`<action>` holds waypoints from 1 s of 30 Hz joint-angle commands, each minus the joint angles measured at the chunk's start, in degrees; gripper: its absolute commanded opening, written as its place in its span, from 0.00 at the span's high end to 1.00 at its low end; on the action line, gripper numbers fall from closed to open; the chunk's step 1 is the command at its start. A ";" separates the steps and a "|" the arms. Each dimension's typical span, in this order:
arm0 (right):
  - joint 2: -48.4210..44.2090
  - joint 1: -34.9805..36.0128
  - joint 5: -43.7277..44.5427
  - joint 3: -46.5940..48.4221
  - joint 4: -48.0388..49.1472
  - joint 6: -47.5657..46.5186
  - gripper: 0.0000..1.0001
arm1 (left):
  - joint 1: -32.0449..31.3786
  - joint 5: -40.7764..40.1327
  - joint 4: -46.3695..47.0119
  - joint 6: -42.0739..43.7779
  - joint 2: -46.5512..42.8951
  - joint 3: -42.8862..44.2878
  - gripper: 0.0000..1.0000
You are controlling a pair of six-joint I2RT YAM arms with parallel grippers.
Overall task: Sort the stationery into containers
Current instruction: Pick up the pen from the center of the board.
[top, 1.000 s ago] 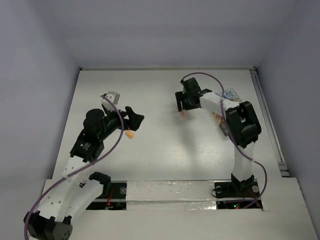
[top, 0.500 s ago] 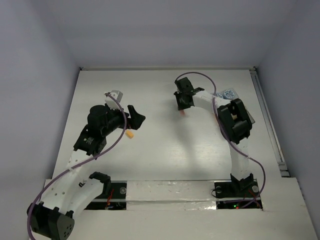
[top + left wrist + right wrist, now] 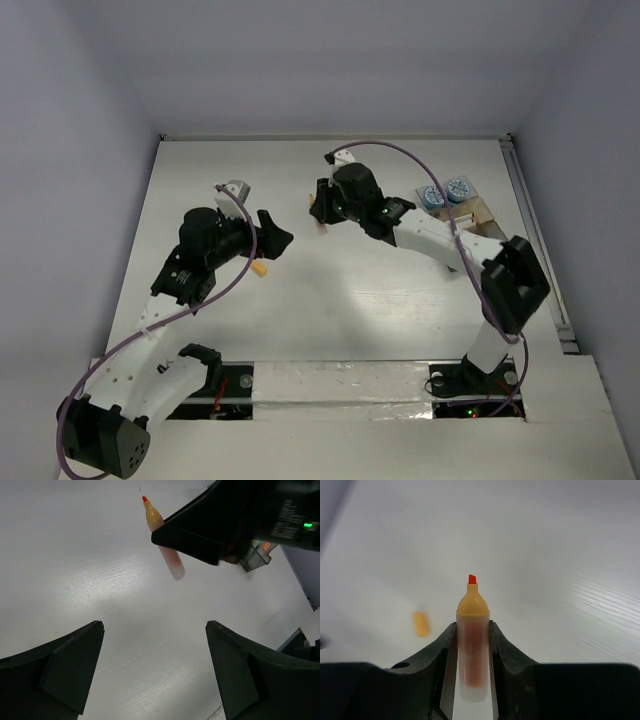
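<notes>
Top external: right gripper [image 3: 322, 208] over mid-table [image 3: 400, 300], clamped on orange highlighter [image 3: 321, 227]. Far right sits the tray [image 3: 482, 213], two patterned rolls [image 3: 445, 192] at its far end.
Left wrist: left gripper [image 3: 154, 626] spread wide, empty, highlighter just ahead.
Right wrist: fingers tight on the barrel, red tip bare; small yellow piece [image 3: 421, 624] lies on the table beyond.

Orange marker [image 3: 472, 630] — in right claw [image 3: 471, 647]

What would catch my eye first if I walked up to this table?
Over the middle of the table, the right pincer is clamped on an orange marker with its red tip bare. Facing it, the left pincer hangs open, a small orange piece lying beside it. At the far right, two blue-and-white rolls sit at the end of a brownish tray.
</notes>
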 commanded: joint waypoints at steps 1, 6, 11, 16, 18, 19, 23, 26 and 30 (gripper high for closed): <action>-6.93 5.00 -2.79 -3.20 14.55 7.09 1.00 | 0.33 0.09 2.93 -0.39 -0.08 1.57 0.19; -8.00 10.99 -0.78 -2.17 19.13 8.77 1.00 | 0.33 -0.09 2.84 -0.30 1.06 1.66 0.42; -6.24 14.33 -0.52 -0.50 21.77 9.39 1.00 | 0.33 0.09 3.72 -0.39 0.44 1.48 0.63; -5.54 15.65 0.45 -1.11 23.00 10.18 1.00 | 0.33 0.43 4.15 -0.48 0.00 1.31 0.64; -5.71 15.65 1.59 -1.63 23.35 10.36 1.00 | 0.33 1.22 4.51 -0.57 0.09 1.22 0.66; -5.80 15.65 2.90 -1.99 23.70 10.36 1.00 | 0.33 1.84 4.77 -0.65 0.01 1.13 0.66; -6.85 15.65 5.63 -3.04 25.81 10.27 1.00 | 0.33 3.51 5.04 -1.18 -0.17 0.96 0.67; -6.86 15.65 6.86 -3.22 26.95 10.27 1.00 | 0.33 4.74 6.62 -1.27 -0.35 0.87 0.67; -6.68 15.65 7.22 -4.01 28.01 10.71 1.00 | 0.33 5.10 6.88 -1.62 -0.87 0.87 0.64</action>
